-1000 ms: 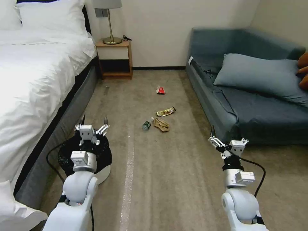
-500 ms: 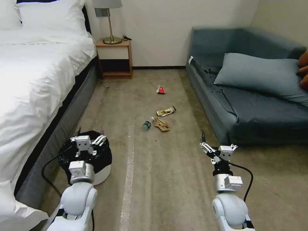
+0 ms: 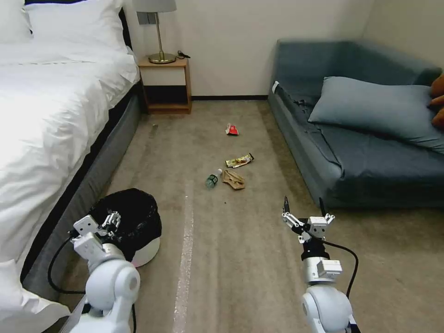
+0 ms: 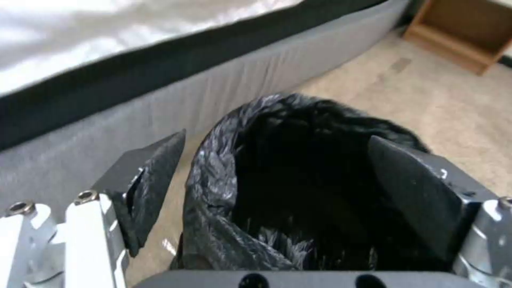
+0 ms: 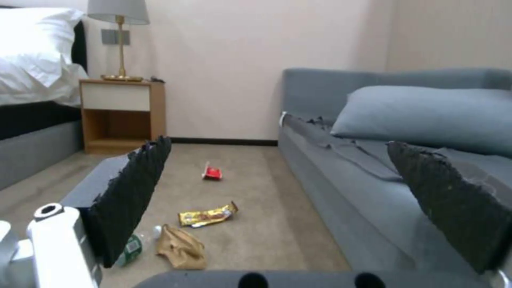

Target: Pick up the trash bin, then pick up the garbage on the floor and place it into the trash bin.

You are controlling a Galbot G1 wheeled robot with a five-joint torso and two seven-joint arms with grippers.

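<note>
Down by the bed [image 3: 46,115], my left gripper [image 3: 111,221] spreads wide at the trash bin [image 3: 132,222]. Through its wrist, one finger [image 4: 149,176] is outside the rim. Rightward, my open right gripper [image 5: 288,192] faces the bottle [image 5: 131,248], paper bag [image 5: 179,248] and wrappers.

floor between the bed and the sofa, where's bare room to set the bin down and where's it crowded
Bare carpet runs between the trash bin and the right gripper, and on toward the sofa. More lies beyond the red wrapper, up to the nightstand. Crowded: mid-floor, where bottle, paper bag and gold wrapper cluster. The open left gripper straddles the bin's rim beside the bed.
</note>
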